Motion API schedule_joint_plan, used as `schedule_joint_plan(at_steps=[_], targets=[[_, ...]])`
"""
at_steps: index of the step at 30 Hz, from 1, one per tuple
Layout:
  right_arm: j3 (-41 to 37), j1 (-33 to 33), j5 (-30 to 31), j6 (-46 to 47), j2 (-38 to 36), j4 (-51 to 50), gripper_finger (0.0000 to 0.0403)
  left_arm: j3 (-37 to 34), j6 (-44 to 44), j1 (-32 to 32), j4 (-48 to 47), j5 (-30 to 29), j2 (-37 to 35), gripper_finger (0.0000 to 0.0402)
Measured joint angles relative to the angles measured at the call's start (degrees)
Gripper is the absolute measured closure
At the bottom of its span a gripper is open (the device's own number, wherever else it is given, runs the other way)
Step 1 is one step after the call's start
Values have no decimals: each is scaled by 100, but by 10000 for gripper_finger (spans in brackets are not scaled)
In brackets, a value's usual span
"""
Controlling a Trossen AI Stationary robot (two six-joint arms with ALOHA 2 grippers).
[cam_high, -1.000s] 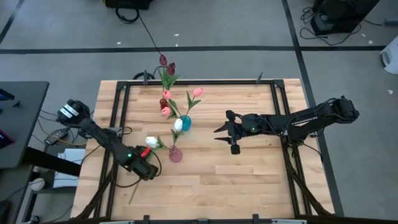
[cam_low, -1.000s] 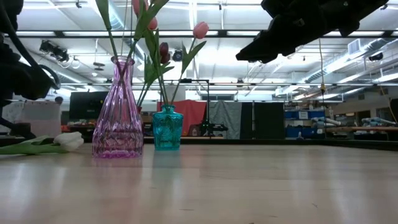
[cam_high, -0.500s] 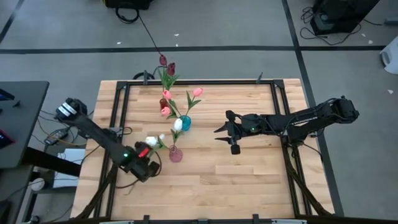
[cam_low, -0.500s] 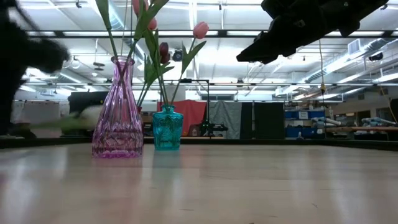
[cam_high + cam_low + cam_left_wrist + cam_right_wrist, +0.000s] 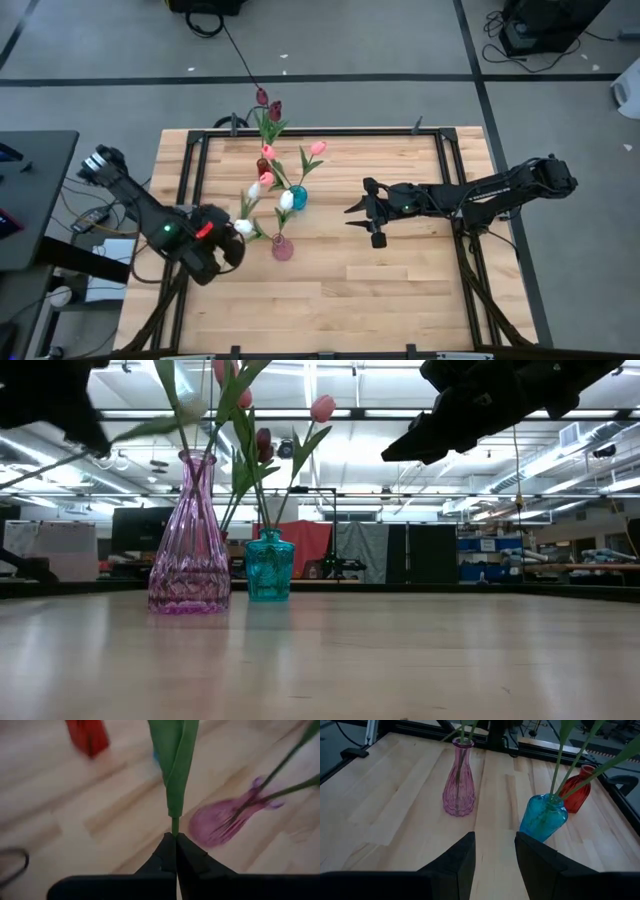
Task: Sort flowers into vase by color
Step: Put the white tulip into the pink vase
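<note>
My left gripper is shut on a white tulip and holds it in the air over the table's left part, beside the pink vase. The pink vase, blue vase and red vase stand upright on their bases, with tulip stems in them. My right gripper hovers open above the table, right of the blue vase, with nothing between its fingers. My left gripper pinches the tulip's green stem between its two fingers, just below the foot of a long leaf. The fingers lie across the stem. The tulip is lifted clear and slants, its leafy upper part rising toward the pink vase and its lower stem sticking out toward the table's left.
A black metal frame runs along the table's far and side edges. Bare wood lies in front of the vases and under my right arm. A black table stands to the left of the workbench.
My left gripper has gone up and a little toward the table's far edge with the white tulip. The tulip lay flat on the table left of the pink vase. It now hangs clear of the table and slants, its head toward the vases.
</note>
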Motion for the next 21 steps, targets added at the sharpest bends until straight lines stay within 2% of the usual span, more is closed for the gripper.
schedule_joint_plan(at_steps=[11, 16, 21], targets=[[0, 0, 0, -22, 0, 13, 253, 402, 1728, 9, 71, -1929, -156, 401], [0, 0, 0, -24, 0, 29, 253, 925, 2365, 9, 78, -2704, -206, 401], [0, 0, 0, -24, 0, 67, 253, 1600, 3500, 11, 491, -3259, -241, 401]])
